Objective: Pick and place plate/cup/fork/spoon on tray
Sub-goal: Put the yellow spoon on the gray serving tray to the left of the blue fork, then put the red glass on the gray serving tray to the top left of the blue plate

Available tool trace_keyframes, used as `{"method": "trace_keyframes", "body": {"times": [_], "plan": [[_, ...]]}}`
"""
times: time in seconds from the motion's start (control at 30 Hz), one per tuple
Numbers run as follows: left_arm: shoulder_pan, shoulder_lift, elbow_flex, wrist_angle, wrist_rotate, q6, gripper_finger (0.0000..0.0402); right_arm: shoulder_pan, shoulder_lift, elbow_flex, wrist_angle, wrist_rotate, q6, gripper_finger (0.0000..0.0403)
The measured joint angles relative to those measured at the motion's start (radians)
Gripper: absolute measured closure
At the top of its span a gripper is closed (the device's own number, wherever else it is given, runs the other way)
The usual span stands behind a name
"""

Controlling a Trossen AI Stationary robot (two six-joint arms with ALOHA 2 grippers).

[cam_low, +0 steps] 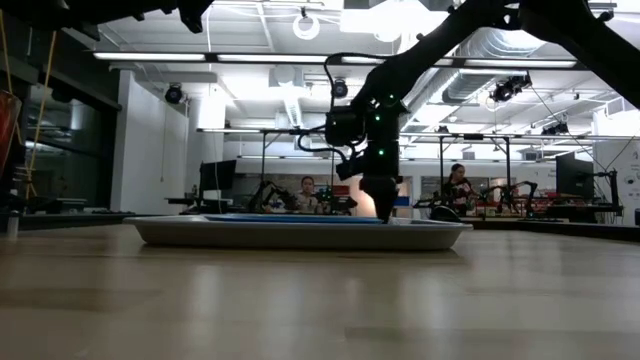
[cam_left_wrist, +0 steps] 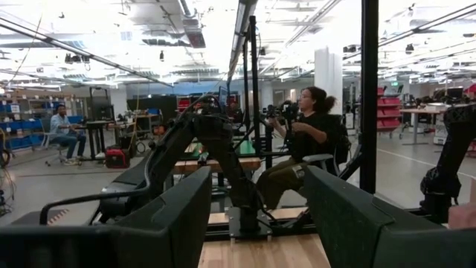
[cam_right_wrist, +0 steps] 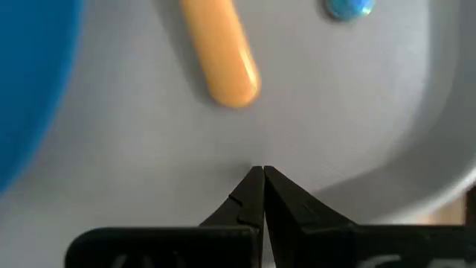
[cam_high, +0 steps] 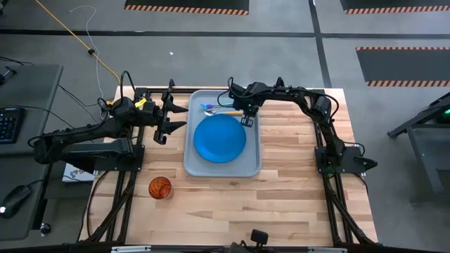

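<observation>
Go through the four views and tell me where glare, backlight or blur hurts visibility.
High view: even light, the translucent red-orange cup and round blue plate read clearly. Low view: bright ceiling lights silhouette the right gripper over the light-grey tray. Left wrist view: near fingers dark and soft. Right wrist view: the spoon's orange handle is blurred.

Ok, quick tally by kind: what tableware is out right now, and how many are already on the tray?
Plate: 1, on the tray
Fork: 1, on the tray
Spoon: 1, on the tray
Cup: 1, on the table, off the tray
Total: 4 pieces, 3 on the tray
</observation>
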Motion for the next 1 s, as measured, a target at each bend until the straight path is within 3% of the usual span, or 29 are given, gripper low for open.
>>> {"method": "trace_keyframes", "body": {"times": [0.67,0.83,1.0], "plan": [[0.000,0.000,0.000,0.001,0.000,0.000,0.0197,0.001,0.011,-0.001,0.160,-0.109,-0.007,0.0403],[0.000,0.000,0.000,0.001,0.000,0.001,0.0197,0.001,0.010,-0.001,0.088,-0.007,-0.036,0.0403],[0.000,0.000,0.000,-0.003,0.000,0.005,0.0197,-0.008,-0.024,-0.001,-0.037,-0.015,-0.035,0.0403]]}}
